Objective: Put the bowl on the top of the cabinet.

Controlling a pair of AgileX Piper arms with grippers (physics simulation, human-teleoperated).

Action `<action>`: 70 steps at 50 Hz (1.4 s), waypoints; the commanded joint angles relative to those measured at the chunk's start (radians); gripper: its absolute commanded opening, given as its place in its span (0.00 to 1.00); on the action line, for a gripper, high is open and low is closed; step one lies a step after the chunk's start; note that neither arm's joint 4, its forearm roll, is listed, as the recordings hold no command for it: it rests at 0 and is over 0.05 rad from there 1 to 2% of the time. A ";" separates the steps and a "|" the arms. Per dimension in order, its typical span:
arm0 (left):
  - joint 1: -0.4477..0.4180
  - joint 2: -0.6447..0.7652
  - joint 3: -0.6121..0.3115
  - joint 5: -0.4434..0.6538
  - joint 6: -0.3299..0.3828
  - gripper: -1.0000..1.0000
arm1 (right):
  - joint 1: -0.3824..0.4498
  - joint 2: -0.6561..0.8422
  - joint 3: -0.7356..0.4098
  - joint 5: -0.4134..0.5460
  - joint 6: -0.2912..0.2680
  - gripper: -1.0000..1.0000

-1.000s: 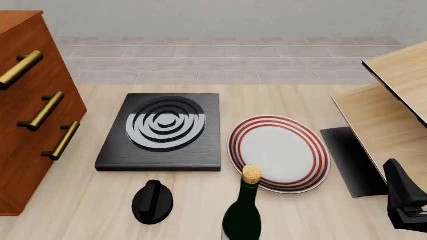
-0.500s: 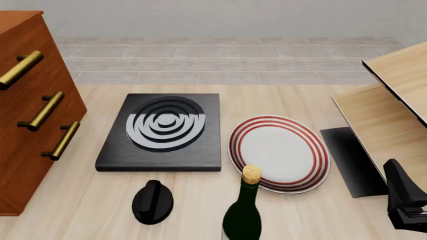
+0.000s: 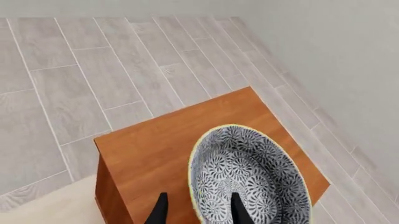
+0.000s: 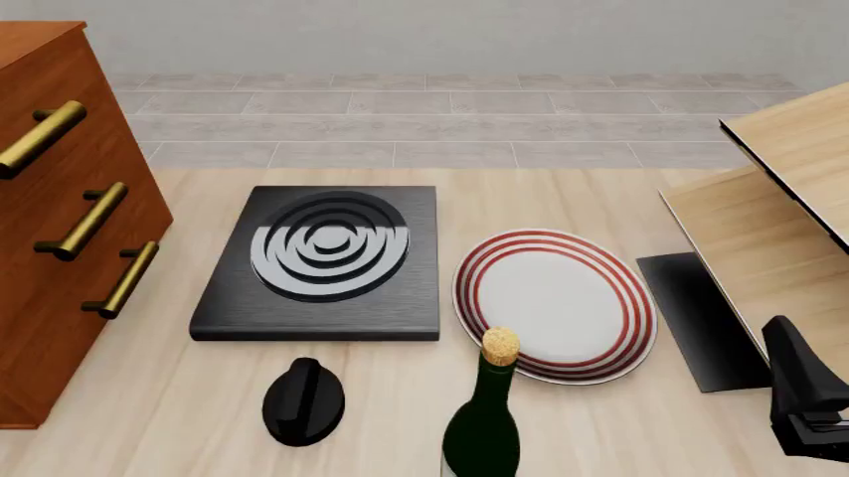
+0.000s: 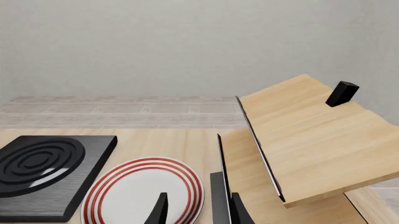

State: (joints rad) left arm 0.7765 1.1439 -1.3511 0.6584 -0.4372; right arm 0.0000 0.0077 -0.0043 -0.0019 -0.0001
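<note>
The bowl, grey-blue and white speckled with a pale rim, rests on the flat top of the reddish-brown cabinet. My left gripper is open right over it, one finger inside the bowl and one outside, straddling the near rim. In the front view only the cabinet's drawer front with brass handles shows at the left; the bowl and left gripper are out of that frame. My right gripper is open and holds nothing, low at the front right.
On the table lie a black burner slab, a white plate with red rings, a corked dark bottle and a black knob-shaped object. A pale wood panel structure stands at the right.
</note>
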 commanded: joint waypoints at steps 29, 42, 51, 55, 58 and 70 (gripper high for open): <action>0.018 -0.027 -0.066 0.027 0.025 1.00 | 0.000 0.000 0.000 0.000 0.000 1.00; 0.010 -0.053 -0.076 0.041 0.020 1.00 | 0.000 0.000 0.000 0.000 0.000 1.00; -0.003 -0.071 -0.067 0.044 0.015 1.00 | 0.000 0.000 0.000 0.000 0.000 1.00; -0.009 -0.079 -0.069 0.047 0.015 1.00 | 0.000 0.000 0.000 0.000 0.000 1.00; -0.011 -0.083 -0.071 0.051 0.015 1.00 | 0.000 0.000 0.000 0.000 0.000 1.00; -0.027 -0.117 -0.090 0.078 0.009 1.00 | 0.000 0.000 0.000 0.000 0.000 1.00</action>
State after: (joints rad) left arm 0.7613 1.0513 -1.4254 0.7164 -0.4239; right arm 0.0000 0.0077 -0.0043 -0.0019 -0.0001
